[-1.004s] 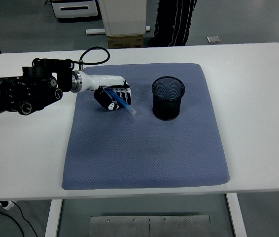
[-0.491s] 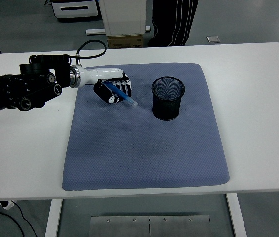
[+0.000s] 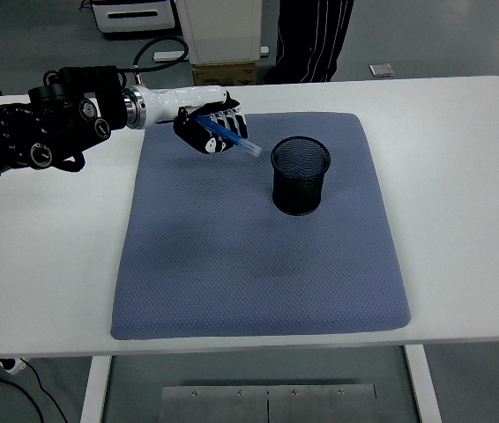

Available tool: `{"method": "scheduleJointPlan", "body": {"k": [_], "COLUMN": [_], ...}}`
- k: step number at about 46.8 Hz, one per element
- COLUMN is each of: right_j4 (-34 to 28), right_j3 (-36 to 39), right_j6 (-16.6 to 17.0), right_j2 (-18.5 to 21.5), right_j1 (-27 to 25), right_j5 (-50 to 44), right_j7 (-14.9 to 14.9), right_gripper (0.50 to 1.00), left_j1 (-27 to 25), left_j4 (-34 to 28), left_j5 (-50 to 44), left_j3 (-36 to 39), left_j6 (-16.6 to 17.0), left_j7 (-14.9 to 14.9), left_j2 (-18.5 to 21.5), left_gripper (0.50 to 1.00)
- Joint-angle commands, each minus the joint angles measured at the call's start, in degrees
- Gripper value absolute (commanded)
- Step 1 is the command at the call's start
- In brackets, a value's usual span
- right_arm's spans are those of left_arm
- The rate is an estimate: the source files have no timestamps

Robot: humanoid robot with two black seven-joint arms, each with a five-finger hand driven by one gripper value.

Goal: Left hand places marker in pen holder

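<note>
My left hand (image 3: 207, 129) is curled around a blue marker (image 3: 232, 137) and holds it raised over the far left part of the blue-grey mat (image 3: 258, 256). The marker slants down to the right, and its pale tip points toward the pen holder. The black mesh pen holder (image 3: 301, 174) stands upright on the mat, to the right of the hand and a little nearer. The marker's tip is just left of the holder's rim and above it, outside the holder. The right arm is out of view.
The mat lies on a white table (image 3: 461, 176). A person's dark trousers (image 3: 307, 40) show beyond the table's far edge, beside a white cabinet (image 3: 219, 31) and a cardboard box (image 3: 223, 74).
My left hand has risen from the mat and moved to the right and away with the marker, bringing its tip close to the pen holder's rim.
</note>
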Motion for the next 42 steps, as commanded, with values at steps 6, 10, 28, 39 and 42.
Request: {"method": "scheduleJointPlan", "body": {"k": [6, 10, 28, 39, 42], "right_j4": [0.0, 0.0, 0.0, 0.0, 0.0], "right_j3": [0.0, 0.0, 0.0, 0.0, 0.0], "right_j6": [0.0, 0.0, 0.0, 0.0, 0.0], "right_j2": [0.0, 0.0, 0.0, 0.0, 0.0], "right_j1": [-0.04, -0.04, 0.05, 0.05, -0.03], "right_j5": [0.04, 0.04, -0.05, 0.04, -0.05], "right_j7": [0.05, 0.05, -0.04, 0.05, 0.05], "right_gripper": [1.0, 1.0, 1.0, 1.0, 1.0], "left_j1": [-0.13, -0.05, 0.66, 1.8, 2.59], "left_j4": [0.07, 0.07, 0.07, 0.07, 0.07], "left_j5": [-3.17, -4.75, -11.87, -16.96, -17.41], "left_j3": [-0.69, -0.87, -2.71, -5.87, -6.4], "left_j6": [-1.66, -1.66, -1.84, -3.07, -2.98], "left_j7": [-0.05, -0.05, -0.14, -0.75, -0.75], "left_j2": [0.0, 0.0, -0.62, -1.84, -2.73], "left_gripper": [0.505, 0.505, 0.502, 0.502, 0.502]}}
